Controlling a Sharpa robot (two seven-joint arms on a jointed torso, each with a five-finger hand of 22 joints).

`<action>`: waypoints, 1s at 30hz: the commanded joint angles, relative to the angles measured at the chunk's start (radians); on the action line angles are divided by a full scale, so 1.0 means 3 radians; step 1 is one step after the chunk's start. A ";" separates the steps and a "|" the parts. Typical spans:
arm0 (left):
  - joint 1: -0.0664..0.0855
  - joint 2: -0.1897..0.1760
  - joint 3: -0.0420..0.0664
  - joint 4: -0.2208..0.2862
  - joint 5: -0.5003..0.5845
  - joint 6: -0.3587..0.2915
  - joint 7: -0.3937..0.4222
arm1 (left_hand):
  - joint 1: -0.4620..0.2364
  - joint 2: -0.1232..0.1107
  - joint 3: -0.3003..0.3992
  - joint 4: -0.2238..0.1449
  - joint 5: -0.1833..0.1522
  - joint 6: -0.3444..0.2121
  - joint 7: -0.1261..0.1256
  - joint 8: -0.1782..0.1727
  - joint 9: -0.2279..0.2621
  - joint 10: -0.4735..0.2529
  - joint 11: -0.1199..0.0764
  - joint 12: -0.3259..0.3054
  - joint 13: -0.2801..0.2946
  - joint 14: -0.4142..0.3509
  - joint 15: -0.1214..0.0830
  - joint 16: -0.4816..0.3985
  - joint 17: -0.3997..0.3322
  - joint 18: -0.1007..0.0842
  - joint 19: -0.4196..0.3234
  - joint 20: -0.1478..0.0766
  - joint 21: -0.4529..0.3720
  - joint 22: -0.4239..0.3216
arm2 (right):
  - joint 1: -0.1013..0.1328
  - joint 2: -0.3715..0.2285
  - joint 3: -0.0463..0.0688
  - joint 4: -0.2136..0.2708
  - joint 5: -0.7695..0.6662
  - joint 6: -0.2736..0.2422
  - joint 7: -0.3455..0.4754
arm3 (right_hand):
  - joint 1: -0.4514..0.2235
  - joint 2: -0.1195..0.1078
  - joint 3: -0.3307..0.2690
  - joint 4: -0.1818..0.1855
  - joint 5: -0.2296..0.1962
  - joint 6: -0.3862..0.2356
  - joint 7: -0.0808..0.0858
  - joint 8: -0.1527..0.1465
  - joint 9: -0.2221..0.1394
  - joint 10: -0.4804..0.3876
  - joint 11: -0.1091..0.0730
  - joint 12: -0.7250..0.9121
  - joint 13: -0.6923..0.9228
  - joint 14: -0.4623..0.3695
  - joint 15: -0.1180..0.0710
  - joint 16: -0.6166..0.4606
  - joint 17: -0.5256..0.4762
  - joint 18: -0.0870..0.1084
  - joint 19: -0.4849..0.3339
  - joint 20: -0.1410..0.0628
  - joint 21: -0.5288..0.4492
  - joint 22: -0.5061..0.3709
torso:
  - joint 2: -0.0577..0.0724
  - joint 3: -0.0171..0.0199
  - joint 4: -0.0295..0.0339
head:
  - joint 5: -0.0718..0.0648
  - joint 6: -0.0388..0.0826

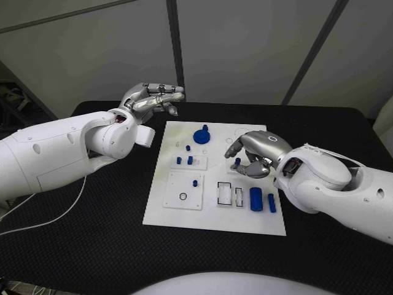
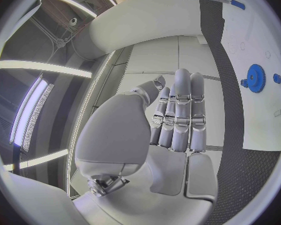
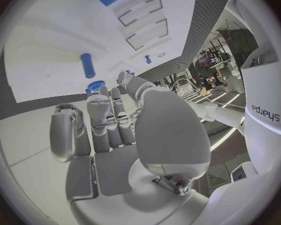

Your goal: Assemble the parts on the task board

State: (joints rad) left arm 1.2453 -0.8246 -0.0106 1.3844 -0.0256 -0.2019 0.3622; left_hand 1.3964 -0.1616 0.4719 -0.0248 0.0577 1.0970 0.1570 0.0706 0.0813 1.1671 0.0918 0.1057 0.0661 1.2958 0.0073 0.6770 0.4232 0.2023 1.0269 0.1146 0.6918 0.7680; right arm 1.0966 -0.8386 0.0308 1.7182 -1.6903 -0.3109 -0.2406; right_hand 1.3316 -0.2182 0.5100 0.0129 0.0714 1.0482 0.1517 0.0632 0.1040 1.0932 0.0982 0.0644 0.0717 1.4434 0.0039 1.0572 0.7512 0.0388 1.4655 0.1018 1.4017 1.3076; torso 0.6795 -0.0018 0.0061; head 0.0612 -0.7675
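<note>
The white task board (image 1: 212,212) lies in the middle of the black table. On it are a blue gear (image 1: 202,136), small blue pegs (image 1: 184,160) and two blue cylinders (image 1: 261,200). My right hand (image 1: 254,153) hovers low over the board's right side, fingers part curled and holding nothing; a small blue part (image 1: 237,162) shows beyond its fingertips (image 3: 95,86) in the right wrist view. My left hand (image 1: 152,98) is raised beyond the board's far left corner, fingers loosely bent and side by side (image 2: 178,115), holding nothing. The gear (image 2: 255,78) lies off to its side.
A raised white block (image 1: 184,190) with a blue peg (image 1: 196,182) sits on the board's left. Two rectangular slots (image 1: 230,193) lie beside the cylinders. A white cable (image 1: 37,221) trails over the table at the left. Grey wall panels stand behind the table.
</note>
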 commanded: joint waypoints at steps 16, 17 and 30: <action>0.0002 0.0011 -0.0001 -0.0008 0.0010 0.0051 0.0009 | -0.0003 0.0026 0.0006 -0.0007 0.0006 -0.0012 0.0017 -0.0012 0.0002 -0.0006 0.0017 -0.0022 -0.0005 0.0001 0.0001 -0.0019 -0.0005 -0.0066 -0.0007 -0.0009 -0.0012 -0.0004 | 0.0019 0.0083 0.0030 -0.0199 0.0071 0.0486 -0.0192 | 0.0080 0.0028 -0.0115 0.0031 -0.0026 -0.0002 0.0008 0.0006 -0.0032 -0.0095 0.0010 0.0006 -0.0005 0.0022 0.0020 0.0085 0.0030 0.0020 0.0062 0.0047 0.0017 0.0400 | 0.0005 -0.0001 0.0009 | -0.0040 0.0027; 0.0002 0.0011 -0.0001 -0.0007 0.0010 0.0052 0.0009 | -0.0003 0.0026 0.0006 -0.0007 0.0006 -0.0012 0.0017 -0.0012 0.0002 -0.0006 0.0017 -0.0022 -0.0005 0.0001 0.0001 -0.0019 -0.0005 -0.0066 -0.0007 -0.0009 -0.0012 -0.0004 | 0.0019 0.0093 0.0030 -0.0211 0.0069 0.0477 -0.0194 | 0.0087 0.0039 -0.0110 0.0034 -0.0023 0.0002 0.0009 0.0007 -0.0032 -0.0087 0.0010 0.0008 -0.0004 0.0023 0.0019 0.0091 0.0032 0.0019 0.0064 0.0046 0.0019 0.0402 | 0.0005 -0.0001 0.0010 | -0.0040 0.0026; 0.0002 -0.0001 -0.0002 -0.0012 0.0010 0.0051 0.0008 | -0.0003 0.0026 0.0006 -0.0007 0.0006 -0.0012 0.0017 -0.0012 0.0002 -0.0006 0.0017 -0.0022 -0.0005 0.0001 0.0001 -0.0019 -0.0005 -0.0066 -0.0007 -0.0009 -0.0012 -0.0004 | 0.0019 0.0138 0.0030 -0.0251 0.0030 0.0295 -0.0151 | 0.0159 0.0131 0.0029 0.0050 0.0017 0.0078 -0.0012 0.0022 -0.0032 0.0112 -0.0019 0.0036 0.0006 0.0038 -0.0004 0.0187 0.0088 -0.0005 0.0116 0.0029 0.0110 0.0483 | 0.0007 0.0001 0.0003 | -0.0037 0.0014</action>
State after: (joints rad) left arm 1.2447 -0.8247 -0.0118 1.3808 -0.0255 -0.1978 0.3611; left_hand 1.3964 -0.1616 0.4719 -0.0248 0.0577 1.0970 0.1570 0.0705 0.0812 1.1671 0.0918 0.1057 0.0661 1.2959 0.0075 0.6770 0.4228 0.2023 1.0269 0.1146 0.6918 0.7682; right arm 1.1003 -0.7983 0.0393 1.6419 -1.6723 -0.1993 -0.2949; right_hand 1.3778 -0.1851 0.5134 0.0278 0.0696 1.0658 0.1479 0.0639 0.0929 1.1210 0.0924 0.0694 0.0724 1.4510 0.0034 1.1093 0.7761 0.0387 1.4652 0.1089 1.4294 1.3075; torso 0.6815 -0.0019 0.0080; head 0.0515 -0.7629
